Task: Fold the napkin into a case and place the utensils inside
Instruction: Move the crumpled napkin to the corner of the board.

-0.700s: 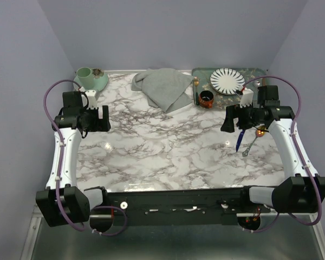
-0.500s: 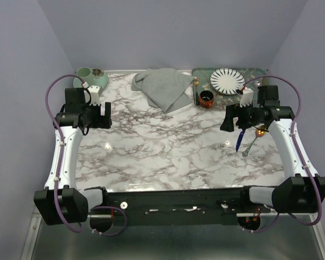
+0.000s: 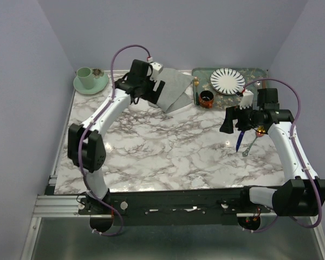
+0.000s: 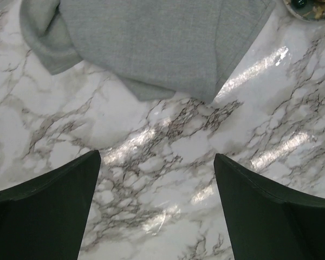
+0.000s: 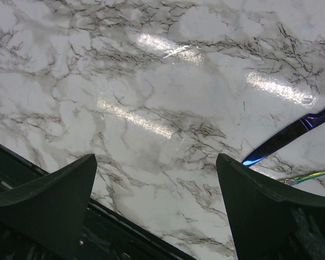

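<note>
While its fingers [image 4: 54,211] stand spread wide and empty, the left gripper [image 4: 157,162] hovers just short of the napkin [image 4: 151,43], a matte grey cloth rumpled near the far edge of the marble table [image 3: 168,157]. The right gripper [image 5: 156,162], likewise spread and empty, hangs low beside the utensils [image 5: 281,140].

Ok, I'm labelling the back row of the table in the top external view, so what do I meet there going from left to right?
Going left to right: green cup on its saucer → grey napkin → small orange cup → striped plate.
</note>
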Robot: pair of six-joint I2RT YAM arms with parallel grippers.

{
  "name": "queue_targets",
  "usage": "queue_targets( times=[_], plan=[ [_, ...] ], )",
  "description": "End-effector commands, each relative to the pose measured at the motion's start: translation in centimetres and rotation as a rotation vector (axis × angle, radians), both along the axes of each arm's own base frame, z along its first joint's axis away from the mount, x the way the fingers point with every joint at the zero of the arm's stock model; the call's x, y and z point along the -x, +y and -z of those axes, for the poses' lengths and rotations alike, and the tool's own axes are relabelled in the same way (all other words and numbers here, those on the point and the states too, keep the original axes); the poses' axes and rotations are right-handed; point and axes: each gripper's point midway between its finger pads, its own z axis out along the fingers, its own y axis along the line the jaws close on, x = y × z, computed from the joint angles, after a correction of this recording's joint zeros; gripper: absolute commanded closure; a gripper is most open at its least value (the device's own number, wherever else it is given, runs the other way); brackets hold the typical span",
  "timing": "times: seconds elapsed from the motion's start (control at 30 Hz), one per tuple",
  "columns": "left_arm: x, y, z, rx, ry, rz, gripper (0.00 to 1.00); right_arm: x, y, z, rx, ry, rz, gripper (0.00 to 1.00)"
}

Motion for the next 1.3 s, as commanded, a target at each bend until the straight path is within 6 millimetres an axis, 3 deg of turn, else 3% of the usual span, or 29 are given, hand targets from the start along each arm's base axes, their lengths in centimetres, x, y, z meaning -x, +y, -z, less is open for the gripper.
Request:
queue_targets(
  times=[0.0, 0.07, 0.23, 0.37, 0.5, 0.6, 0.63, 0.8, 0.83, 0.9, 0.93, 0.97, 1.0, 1.03, 1.07, 1.1, 1.13, 1.17, 1.2, 1.23, 1.27],
  plan=[
    [-3.8, -5.7, 2.6, -0.016, 0.005, 0.024, 0.04, 0.2, -0.3, 0.3, 0.009, -0.011, 0.015, 0.00],
    [-5.1, -7.5, 4.3, -0.029, 0.025, 0.040, 0.04, 0.2, -0.3, 0.4, 0.011, -0.007, 0.018, 0.00],
    [-5.9, -11.4, 7.8, -0.081, 0.055, 0.097, 0.04, 0.0, -0.2, 0.7, 0.006, 0.006, 0.011, 0.00],
    [-6.6, -11.9, 11.5, -0.187, 0.070, 0.092, 0.05, -0.1, -0.1, 0.7, 0.002, 0.009, 0.007, 0.00],
    [-7.4, -10.9, 13.9, -0.264, 0.072, 0.060, 0.11, -0.1, 0.0, 0.5, -0.003, 0.006, 0.005, 0.00],
    [-7.7, -10.0, 14.9, -0.322, 0.071, 0.049, 0.24, 0.0, -0.1, 0.4, -0.003, 0.003, 0.007, 0.00],
    [-7.6, -9.9, 15.2, -0.338, 0.077, 0.061, 0.35, 0.1, -0.1, 0.3, -0.001, -0.003, 0.008, 0.00],
    [-7.1, -8.5, 16.5, -0.419, 0.107, 0.059, 0.64, 0.2, -0.2, 0.2, 0.005, -0.011, 0.009, 0.00],
    [-7.0, -8.4, 16.5, -0.427, 0.110, 0.056, 0.83, 0.1, -0.3, 0.1, 0.010, -0.016, 0.014, 0.00],
    [-6.3, -8.0, 15.8, -0.426, 0.117, 0.061, 1.00, 0.1, -0.3, -0.1, 0.011, -0.021, 0.013, 0.00],
    [-5.9, -8.0, 15.1, -0.410, 0.118, 0.070, 1.00, 0.2, -0.3, -0.2, 0.008, -0.023, 0.011, 0.00],
    [-5.2, -8.7, 12.5, -0.351, 0.095, 0.098, 1.00, 0.1, -0.2, -0.2, 0.011, -0.027, 0.008, 0.00],
    [-3.8, -8.6, 13.0, -0.333, 0.123, 0.136, 1.00, 0.1, -0.2, -0.2, 0.007, -0.024, 0.007, 0.00],
    [-2.6, -8.9, 12.3, -0.302, 0.128, 0.180, 1.00, 0.1, -0.1, -0.3, 0.004, -0.026, 0.003, 0.00],
    [-0.5, -10.5, 8.7, -0.184, 0.106, 0.286, 1.00, 0.0, -0.1, -0.4, 0.002, -0.028, 0.000, 0.00],
    [2.2, -10.0, 10.0, -0.174, 0.166, 0.347, 1.00, 0.0, 0.0, -0.4, -0.001, -0.024, -0.002, 0.00],
    [4.0, -9.9, 9.4, -0.156, 0.172, 0.409, 1.00, 0.1, 0.1, -0.5, -0.005, -0.023, -0.010, 0.00],
    [6.1, -9.8, 6.5, -0.110, 0.135, 0.464, 1.00, 0.1, 0.2, -0.7, -0.009, -0.023, -0.016, 0.00],
    [9.5, -8.8, 8.2, -0.103, 0.222, 0.519, 1.00, 0.1, 0.2, -0.9, -0.009, -0.024, -0.024, 0.00],
    [11.2, -7.8, 8.1, -0.108, 0.235, 0.565, 1.00, 0.1, 0.3, -1.0, -0.013, -0.024, -0.033, 0.00],
    [12.9, -6.6, 6.1, -0.091, 0.202, 0.583, 1.00, 0.2, 0.4, -1.1, -0.018, -0.023, -0.040, 0.00]
  ],
)
